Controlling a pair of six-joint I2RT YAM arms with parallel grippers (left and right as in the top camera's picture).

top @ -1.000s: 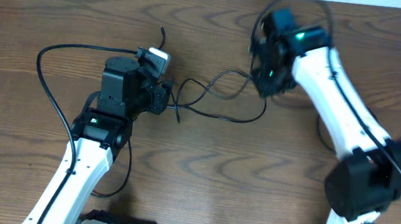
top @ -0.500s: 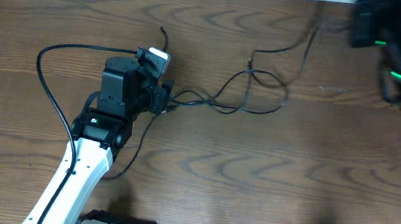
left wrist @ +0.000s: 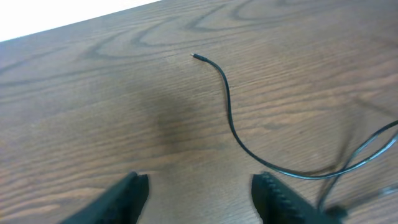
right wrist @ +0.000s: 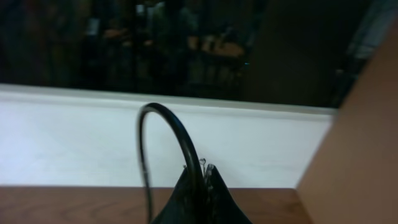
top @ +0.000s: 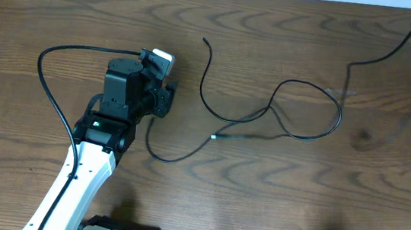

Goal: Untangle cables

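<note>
Sprawling loose over the wooden table (top: 257,205), the cables (top: 201,84) lie ahead of the left gripper (left wrist: 200,186) and off to its right. None of them is touching its fingers (left wrist: 127,194). One free end (left wrist: 196,57) points away, well ahead of the fingertips, and its strand curves back toward the right-hand finger without reaching it. A bluish plug tip (top: 213,137) rests on the wood beyond that, beside a wide loop. The left fingers stand spread with only bare table between them. Far off at the table's back corner, the right gripper (right wrist: 200,177) has its fingers pressed together, pinching a black cord (right wrist: 168,118) that arches up out of the tips and drops away to their left.
</note>
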